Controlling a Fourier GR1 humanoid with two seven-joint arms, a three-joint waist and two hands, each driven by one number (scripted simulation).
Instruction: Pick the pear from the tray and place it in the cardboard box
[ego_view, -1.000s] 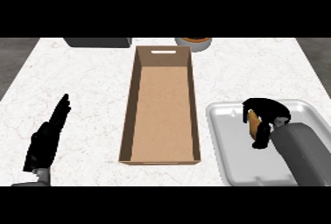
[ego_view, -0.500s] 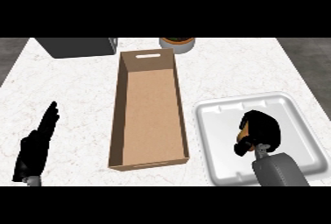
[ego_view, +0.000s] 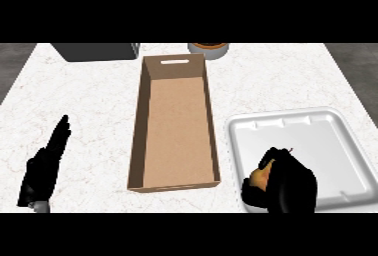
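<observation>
The pear (ego_view: 260, 175) is yellow-orange, with its stem just showing, and sits in my right hand (ego_view: 286, 186), whose fingers are curled round it over the near left part of the white tray (ego_view: 310, 130). Most of the pear is hidden by the hand. The long cardboard box (ego_view: 176, 125) lies open in the middle of the counter, just left of the tray, with nothing inside. My left hand (ego_view: 46, 167) rests open at the lower left, fingers straight and pointing away.
A dark grey block (ego_view: 96, 51) stands at the far left edge of the counter. A round brown-topped pot (ego_view: 209, 49) sits behind the box. The counter is white marble.
My right hand has closed round the pear and drawn toward the near left of the tray. The view has shifted, so the tray and box sit differently in the frame.
</observation>
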